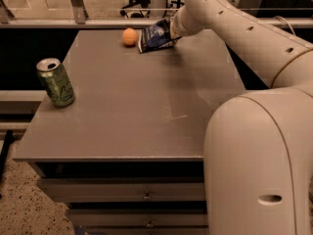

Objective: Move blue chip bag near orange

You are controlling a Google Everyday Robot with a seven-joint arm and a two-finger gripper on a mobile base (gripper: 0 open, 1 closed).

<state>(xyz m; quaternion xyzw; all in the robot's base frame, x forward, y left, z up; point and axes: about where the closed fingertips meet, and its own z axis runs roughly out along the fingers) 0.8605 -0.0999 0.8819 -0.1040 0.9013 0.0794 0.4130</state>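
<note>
Though green can, near at 9 o'clock, is well apart & no hazard, risk is judged farther back, at 12 o'clock. Blue chip bag lies tilted, at opening gripper, just beside orange at its 3 o'clock. If pushed further, orange could be nudged & rolled off table far edge. Nothing is seen btwn them.

One tool releases one blue chip bag; one orange just beyond the bag, one green can well apart from the tool, on one surface.

Office, rolling chair, end effector at table's back
</note>
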